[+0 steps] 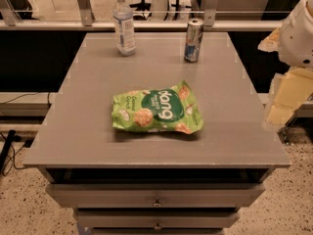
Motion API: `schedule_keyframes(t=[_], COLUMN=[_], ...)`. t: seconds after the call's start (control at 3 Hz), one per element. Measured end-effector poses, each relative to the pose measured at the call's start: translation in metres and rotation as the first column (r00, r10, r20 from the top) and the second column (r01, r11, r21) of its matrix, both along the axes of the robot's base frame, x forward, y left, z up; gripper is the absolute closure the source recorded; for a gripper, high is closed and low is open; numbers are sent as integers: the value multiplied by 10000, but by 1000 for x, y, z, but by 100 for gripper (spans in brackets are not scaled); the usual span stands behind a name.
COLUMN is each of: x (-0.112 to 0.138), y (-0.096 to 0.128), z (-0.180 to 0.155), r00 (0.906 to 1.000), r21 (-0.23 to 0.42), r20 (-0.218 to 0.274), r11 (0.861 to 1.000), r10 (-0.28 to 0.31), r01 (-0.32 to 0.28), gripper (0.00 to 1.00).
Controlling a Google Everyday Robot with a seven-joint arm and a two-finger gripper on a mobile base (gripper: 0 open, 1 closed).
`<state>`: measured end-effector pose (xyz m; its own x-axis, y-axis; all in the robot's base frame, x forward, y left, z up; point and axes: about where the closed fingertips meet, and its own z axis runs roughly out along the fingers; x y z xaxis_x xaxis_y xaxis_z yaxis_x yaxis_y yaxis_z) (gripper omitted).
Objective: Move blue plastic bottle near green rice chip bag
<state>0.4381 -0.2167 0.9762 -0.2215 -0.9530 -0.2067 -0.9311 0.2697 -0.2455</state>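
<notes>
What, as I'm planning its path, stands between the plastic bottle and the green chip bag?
Nothing visible: bare grey tabletop separates the clear blue-labelled plastic bottle and green rice chip bag. The silver-blue metal can stands aside; the pincer is beyond the table's right edge.

1. A silver-blue can [193, 40] stands upright near the grey counter's [88, 131] far edge.
2. Two knobbed drawers [156, 196] sit beneath.
3. Dark cables [9, 148] lie on the floor, left.
4. The gripper [281, 106] hangs beside the counter's right edge.
</notes>
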Motion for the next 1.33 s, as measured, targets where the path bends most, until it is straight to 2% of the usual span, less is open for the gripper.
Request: schedule_keyframes(t=[0.33,0.67,1.0,1.33], x=[0,17,71,105], y=[0,13,55,82], z=[0,2,-14,-25], r00=[10000,9963,9693,9505], r21=[0,144,991,1555], r20=[2,305,986,1376], r11=[10000,9966,9670,9417], r10=[0,804,2253,2785], r01=[0,-809,-2348,-2984], gripper=[0,0,0,0])
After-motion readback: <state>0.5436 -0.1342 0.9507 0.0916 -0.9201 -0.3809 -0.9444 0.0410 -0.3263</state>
